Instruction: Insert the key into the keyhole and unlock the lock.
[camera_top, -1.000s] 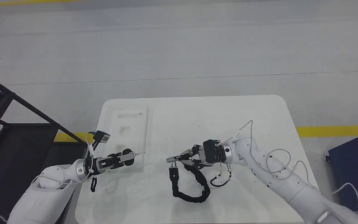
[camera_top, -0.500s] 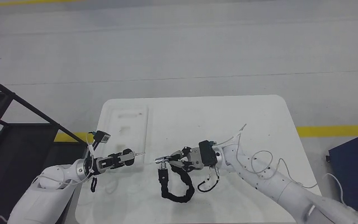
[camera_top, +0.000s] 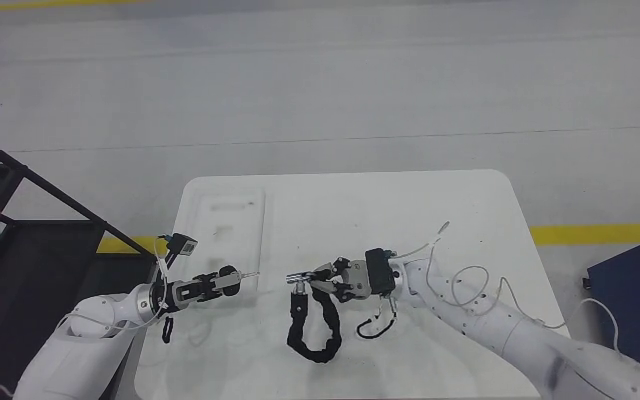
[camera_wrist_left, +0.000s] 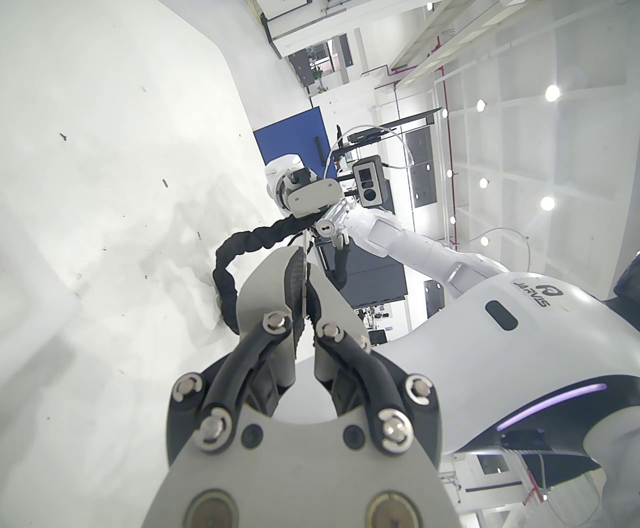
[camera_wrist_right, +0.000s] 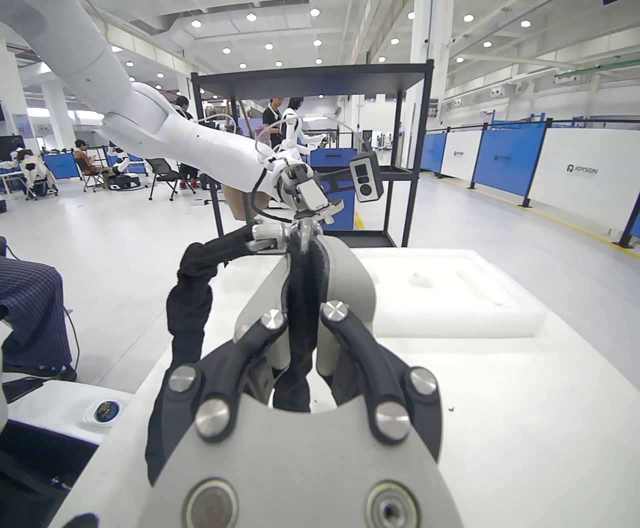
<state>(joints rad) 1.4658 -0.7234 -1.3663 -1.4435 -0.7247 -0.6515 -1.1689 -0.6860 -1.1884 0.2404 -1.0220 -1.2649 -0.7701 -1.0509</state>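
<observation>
Leftward toward 9 o'clock, my right gripper (camera_wrist_right: 304, 257) has carried the black fabric-sleeved chain lock (camera_wrist_right: 187, 300), jaws clamped on it. My left gripper (camera_wrist_left: 302, 272) pinches the thin silver key (camera_wrist_left: 304, 247); the keyhole (camera_wrist_left: 326, 229) waits at its 3 o'clock, apart. Insertion and turning remain.

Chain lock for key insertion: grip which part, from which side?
Grip the chain lock by its rigid metal cylinder, from behind, opposite the keyhole. The sleeved chain droops limp and would not steady it; the keyhole face points toward the key and should stay uncovered. The right gripper holds about there.
</observation>
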